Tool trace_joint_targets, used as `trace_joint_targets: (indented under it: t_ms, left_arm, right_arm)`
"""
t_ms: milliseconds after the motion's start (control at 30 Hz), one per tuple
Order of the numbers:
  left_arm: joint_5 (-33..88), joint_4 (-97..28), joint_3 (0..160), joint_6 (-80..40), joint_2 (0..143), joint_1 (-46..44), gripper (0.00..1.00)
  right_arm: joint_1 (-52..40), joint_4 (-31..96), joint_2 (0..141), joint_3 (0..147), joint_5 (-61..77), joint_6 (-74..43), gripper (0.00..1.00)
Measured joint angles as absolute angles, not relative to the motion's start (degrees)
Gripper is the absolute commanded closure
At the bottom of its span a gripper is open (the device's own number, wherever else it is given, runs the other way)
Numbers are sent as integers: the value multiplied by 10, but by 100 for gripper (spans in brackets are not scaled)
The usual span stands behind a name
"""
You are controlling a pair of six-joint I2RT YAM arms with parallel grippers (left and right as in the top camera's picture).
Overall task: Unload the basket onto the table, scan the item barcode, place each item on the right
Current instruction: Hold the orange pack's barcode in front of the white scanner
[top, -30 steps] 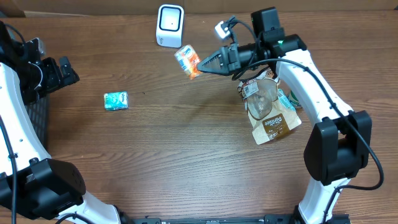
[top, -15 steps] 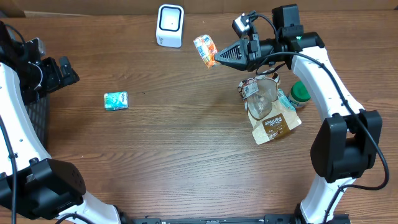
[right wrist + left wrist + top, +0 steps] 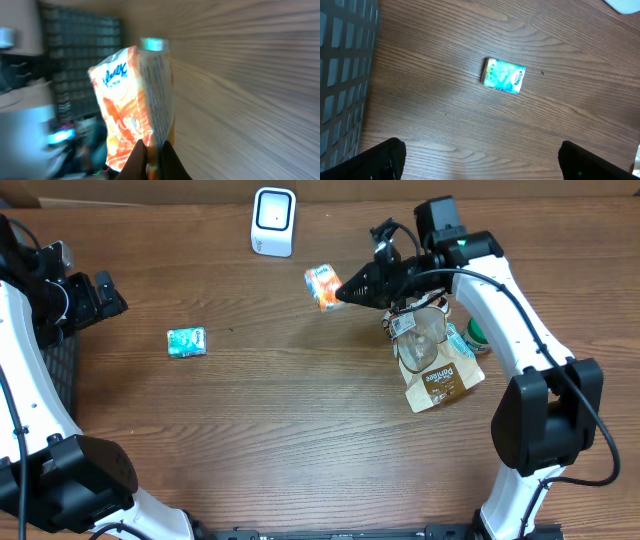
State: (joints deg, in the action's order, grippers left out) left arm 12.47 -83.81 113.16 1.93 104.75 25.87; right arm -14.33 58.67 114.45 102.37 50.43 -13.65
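Note:
My right gripper (image 3: 342, 292) (image 3: 152, 152) is shut on an orange and white packet (image 3: 322, 285) (image 3: 134, 107), pinching its edge and holding it in the air right of and below the white barcode scanner (image 3: 273, 221) at the table's back. The right wrist view is motion-blurred. A small teal packet (image 3: 186, 342) (image 3: 504, 76) lies flat on the wood at the left. My left gripper (image 3: 480, 160) hovers open above the table short of that teal packet, with nothing between its fingers; in the overhead view it sits at the far left (image 3: 105, 295).
A brown pouch (image 3: 438, 378), a clear packet with a label (image 3: 415, 330) and a green-capped item (image 3: 480, 332) lie in a heap under the right arm. A dark grid basket (image 3: 342, 75) stands at the left edge.
The right arm swung the orange packet from near the scanner to the right and up, then back left and lower. The left arm has stayed still.

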Motion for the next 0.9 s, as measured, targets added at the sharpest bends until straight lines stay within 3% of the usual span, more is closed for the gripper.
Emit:
trace_joint_targets:
  t_ms: [167,467,667,900]
  left_arm:
    - [125,-838,1132,19,1047,259,0]
    - [124,-838,1132,19,1047,259,1]
    - [124,-838,1131,19,1047,259,0]
    - [124,-838,1131,19,1048,259,0]
  right_arm:
    - [-221,616,1142,1183,207,-137,96]
    - [-343,405,1179,1214,-210,-13,96]
    - [-344,214,1293,1215,-304,95,96]
    - [-344,43,1392,1214,-309,314,96]
